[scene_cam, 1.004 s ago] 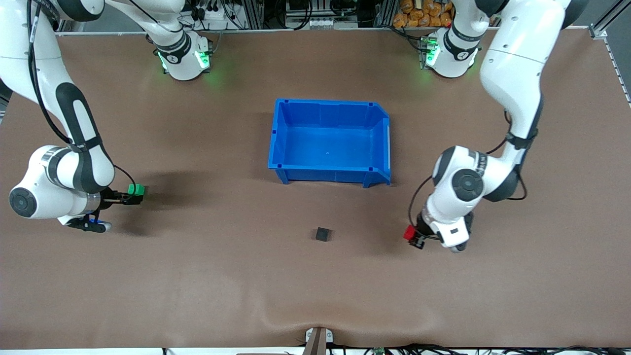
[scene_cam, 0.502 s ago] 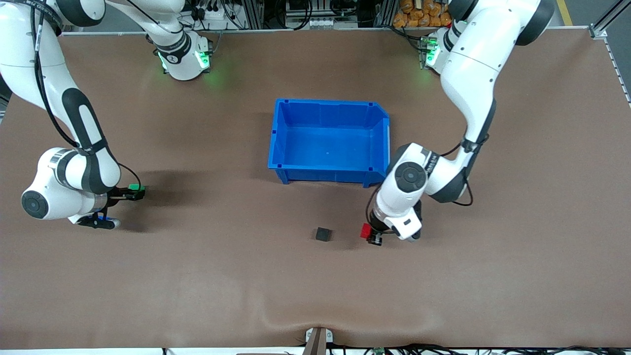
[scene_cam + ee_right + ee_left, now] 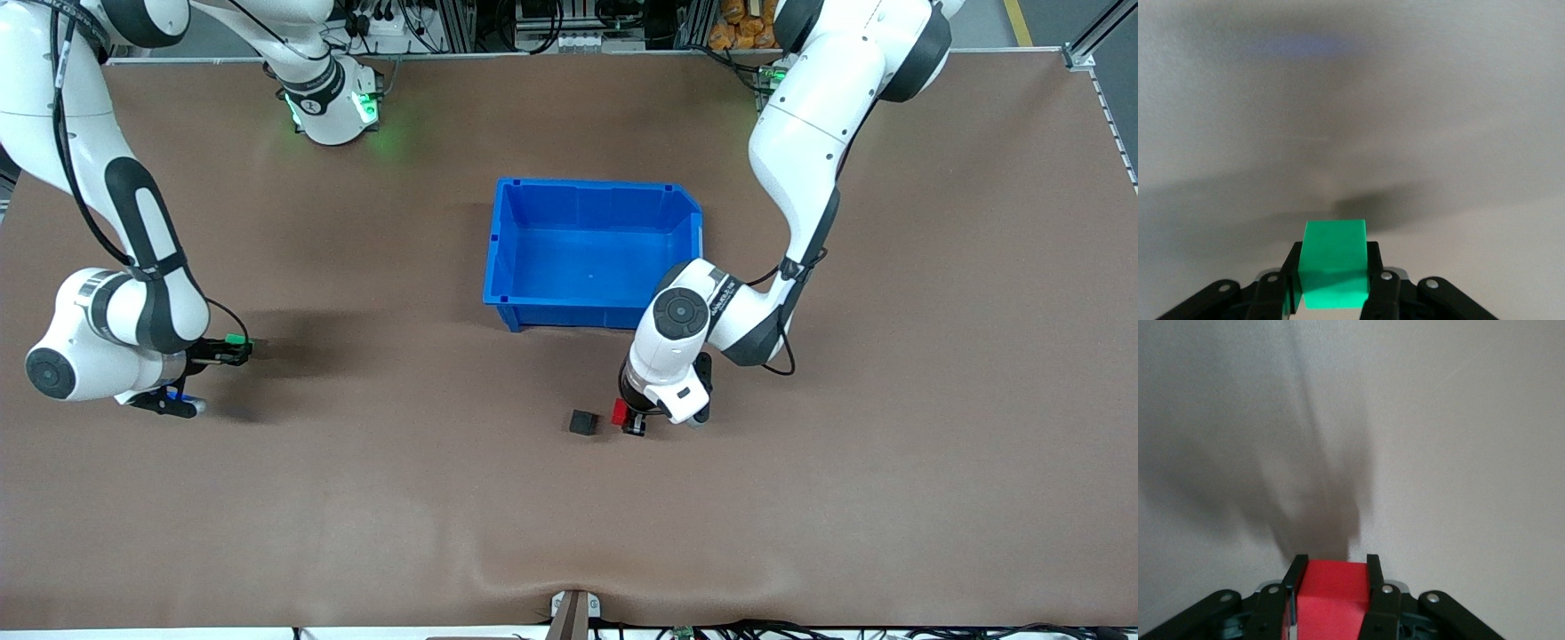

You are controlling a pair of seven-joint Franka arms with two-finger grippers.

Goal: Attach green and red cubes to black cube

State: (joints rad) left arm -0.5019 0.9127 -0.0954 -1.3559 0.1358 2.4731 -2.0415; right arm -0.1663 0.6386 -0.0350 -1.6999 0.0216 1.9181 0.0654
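The black cube (image 3: 582,422) sits on the brown table, nearer the front camera than the blue bin. My left gripper (image 3: 625,416) is shut on the red cube (image 3: 620,412), close beside the black cube toward the left arm's end; a small gap shows between them. In the left wrist view the red cube (image 3: 1333,600) sits between the fingers (image 3: 1375,587). My right gripper (image 3: 236,348) is shut on the green cube (image 3: 236,339), low over the table at the right arm's end. The green cube (image 3: 1335,263) fills the jaws in the right wrist view.
An empty blue bin (image 3: 594,258) stands mid-table, farther from the front camera than the black cube. The left arm's elbow (image 3: 685,316) hangs over the bin's near corner. The brown table mat (image 3: 444,498) is wrinkled near its front edge.
My left gripper has carried the red cube across the table toward the black cube, now close beside it. My right gripper has tilted and shifted slightly with the green cube.
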